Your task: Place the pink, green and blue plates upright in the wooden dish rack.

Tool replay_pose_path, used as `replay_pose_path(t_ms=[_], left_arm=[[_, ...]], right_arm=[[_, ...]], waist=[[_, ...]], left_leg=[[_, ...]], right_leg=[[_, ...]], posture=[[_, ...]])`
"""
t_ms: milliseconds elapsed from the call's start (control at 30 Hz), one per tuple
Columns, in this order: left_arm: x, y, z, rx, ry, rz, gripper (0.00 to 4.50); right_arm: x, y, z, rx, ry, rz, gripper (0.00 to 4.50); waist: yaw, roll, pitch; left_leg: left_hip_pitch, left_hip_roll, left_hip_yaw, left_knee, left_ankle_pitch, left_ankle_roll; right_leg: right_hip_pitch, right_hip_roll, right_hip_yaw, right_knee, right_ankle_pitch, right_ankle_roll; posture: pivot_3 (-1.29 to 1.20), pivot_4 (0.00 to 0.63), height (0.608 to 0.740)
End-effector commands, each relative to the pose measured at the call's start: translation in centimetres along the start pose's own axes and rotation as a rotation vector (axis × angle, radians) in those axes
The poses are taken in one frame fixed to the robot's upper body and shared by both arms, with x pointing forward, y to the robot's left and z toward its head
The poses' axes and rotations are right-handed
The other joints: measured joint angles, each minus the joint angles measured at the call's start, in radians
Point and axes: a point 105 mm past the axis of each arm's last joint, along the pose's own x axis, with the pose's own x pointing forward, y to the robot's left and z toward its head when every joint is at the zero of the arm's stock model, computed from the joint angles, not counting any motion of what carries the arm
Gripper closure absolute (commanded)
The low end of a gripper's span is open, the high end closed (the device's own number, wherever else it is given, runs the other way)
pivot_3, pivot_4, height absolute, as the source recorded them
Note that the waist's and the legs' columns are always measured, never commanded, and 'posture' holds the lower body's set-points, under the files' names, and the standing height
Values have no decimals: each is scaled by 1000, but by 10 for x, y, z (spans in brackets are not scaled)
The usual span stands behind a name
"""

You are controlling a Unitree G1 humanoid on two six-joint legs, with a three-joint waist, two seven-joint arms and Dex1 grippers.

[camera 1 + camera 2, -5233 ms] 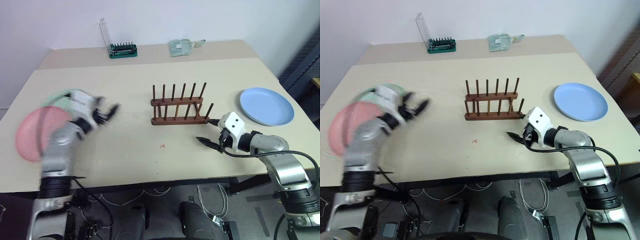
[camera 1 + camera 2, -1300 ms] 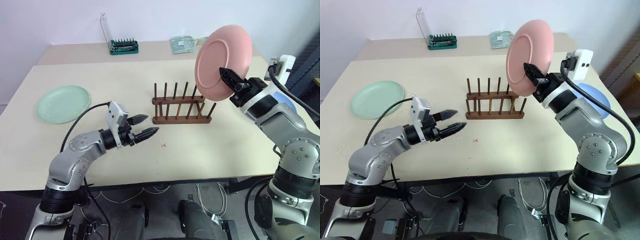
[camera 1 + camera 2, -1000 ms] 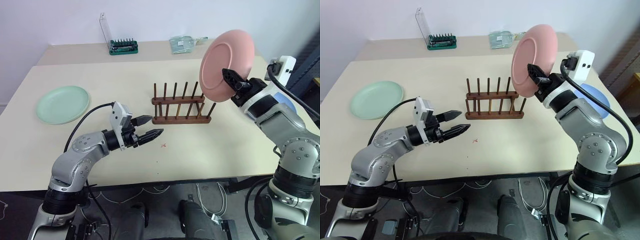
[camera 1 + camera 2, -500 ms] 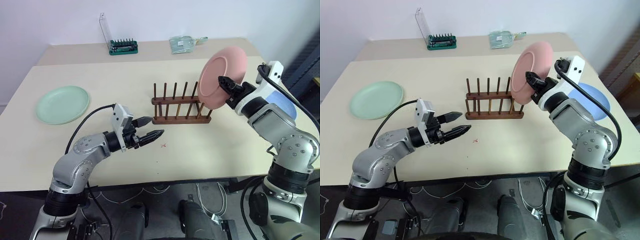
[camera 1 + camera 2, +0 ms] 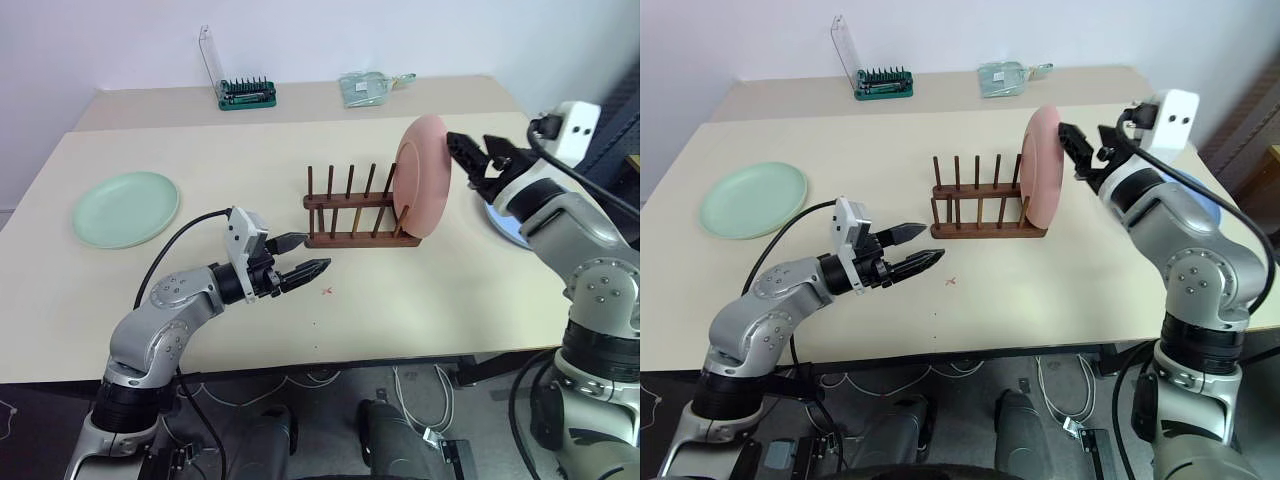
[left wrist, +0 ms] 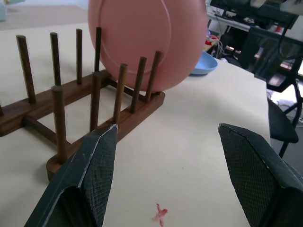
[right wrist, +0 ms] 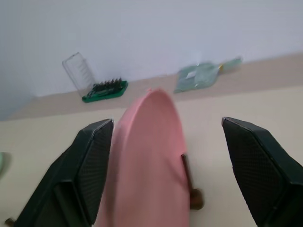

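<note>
Nowhere legible writing; pink plate (image 5: 424, 177) upright in rack (image 5: 358, 213)

The pink plate (image 6: 150, 42) looks smooth and matt, like the green plate (image 5: 126, 208), while the dish rack (image 6: 90, 97) is dark, lightly polished wood. The table (image 5: 430, 290) has a flat, matt laminate look, and the left gripper (image 6: 165, 170) has black fingers (image 6: 97, 165) with finely textured faces

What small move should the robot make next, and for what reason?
Probably draw the right gripper back from the pink plate: it stands upright in the wooden dish rack, and the fingers are open and apart from it.
</note>
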Motion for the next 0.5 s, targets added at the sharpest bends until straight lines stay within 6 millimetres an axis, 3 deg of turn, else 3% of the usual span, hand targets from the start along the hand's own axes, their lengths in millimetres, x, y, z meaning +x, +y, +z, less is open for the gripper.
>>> replay_pose_path(t_ms=[33, 100, 133, 233, 367, 400, 500], left_arm=[[-19, 58, 30, 42, -137, 316, 473], [-39, 100, 37, 31, -176, 568, 61], [-56, 123, 41, 4, -203, 728, 61], [-103, 166, 47, -67, -260, 1090, 61], [-170, 193, 28, -187, -202, 1532, 61], [-179, 194, 22, -230, -183, 1585, 61], [-177, 191, 19, -316, -207, 1564, 61]], right_arm=[[-6, 33, 52, -236, -177, 192, 740], [-7, 64, 48, -371, -169, 338, 740], [-8, 83, 41, -438, -156, 426, 740], [-11, 117, 15, -531, -99, 602, 740], [-10, 134, -14, -536, -64, 682, 740], [-10, 136, -18, -526, -62, 693, 740], [-9, 139, -22, -502, -61, 704, 740]], waist=[[0, 1, 0], [-6, 1, 0], [-9, 1, 0], [-11, 0, 0], [1, -2, -1], [2, -3, -1], [14, -6, 0]], left_leg=[[0, 0, 0, 0, 0, 0], [1, 1, 0, 0, 0, 0], [1, 2, 0, 0, 0, 0], [2, 2, 0, -1, 0, 0], [0, 0, -1, 0, 0, 0], [0, 0, -1, 1, 0, 0], [-1, -1, -3, 1, 0, 0]], right_leg=[[0, 0, 0, 0, 0, 0], [0, 2, 0, 0, 0, 0], [0, 2, 0, 0, 0, 0], [0, 2, 0, 0, 0, 1], [0, 0, 0, 0, 0, 1], [0, 0, 0, 0, 0, 1], [0, -1, -1, 0, 0, 1]], posture=[[0, 150, 740], [0, 150, 740], [0, 150, 740], [0, 150, 740], [0, 150, 740], [0, 150, 740], [0, 150, 740]])
